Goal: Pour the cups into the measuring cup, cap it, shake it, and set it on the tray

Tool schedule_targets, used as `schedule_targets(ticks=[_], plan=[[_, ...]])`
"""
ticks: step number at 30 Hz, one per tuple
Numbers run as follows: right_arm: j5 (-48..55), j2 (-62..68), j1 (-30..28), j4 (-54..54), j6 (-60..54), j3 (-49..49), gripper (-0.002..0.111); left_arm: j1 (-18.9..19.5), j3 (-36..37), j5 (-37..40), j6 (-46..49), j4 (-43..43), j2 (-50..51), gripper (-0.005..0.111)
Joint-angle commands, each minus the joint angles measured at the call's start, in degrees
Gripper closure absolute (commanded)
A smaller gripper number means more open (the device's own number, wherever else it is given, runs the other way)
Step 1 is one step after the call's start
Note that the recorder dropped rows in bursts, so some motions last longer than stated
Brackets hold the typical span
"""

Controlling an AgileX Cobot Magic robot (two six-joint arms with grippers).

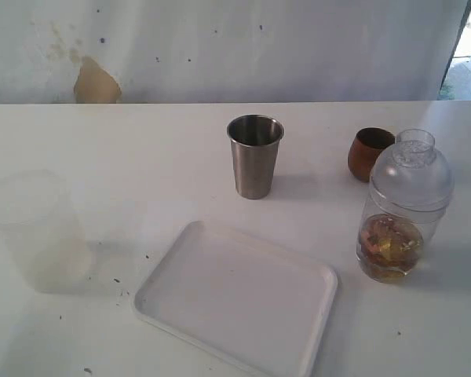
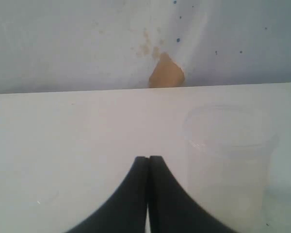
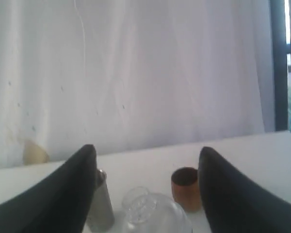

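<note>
I'm looking at the measuring cup [image 1: 392, 236] standing at the right of the bench [image 1: 141, 157], its domed lid [image 1: 412, 173] on and amber liquid with pale bits sitting low inside. I'm judging pouring and capping done, so a grip on the top of its lid is coming next. My right pincer [image 3: 146, 149] is gaping wide above the lid, holding nothing, and my left pincer [image 2: 148, 159] is pressing closed. The tray [image 1: 235, 298] is lying bare near centre. The steel tumbler [image 1: 254, 157] and the frosted cup [image 1: 39, 232] are looking empty.
</note>
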Motion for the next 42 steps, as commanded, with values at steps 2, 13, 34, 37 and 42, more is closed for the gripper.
schedule_targets(ticks=[2, 13, 34, 37, 42], plan=[[18.23, 14.7, 0.09, 0.64, -8.2, -13.92, 0.048, 0.16, 0.29, -0.8, -0.42, 0.02, -0.31, 0.107], [33.5, 37.2, 0.09, 15.45, -27.83, -32.24, 0.032, 0.16, 0.29, -0.8, -0.42, 0.02, -0.31, 0.107], [42.1, 60.19, 10.74, -15.34, -13.13, -40.35, 0.029, 0.16, 0.29, -0.8, -0.42, 0.02, -0.31, 0.107], [41.86, 60.18, 10.74, -15.34, -13.13, -40.35, 0.029, 0.16, 0.29, -0.8, -0.42, 0.02, -0.31, 0.107], [42.37, 60.43, 10.74, -15.11, -13.13, -40.24, 0.036, 0.16, 0.29, -0.8, -0.42, 0.02, -0.31, 0.107]])
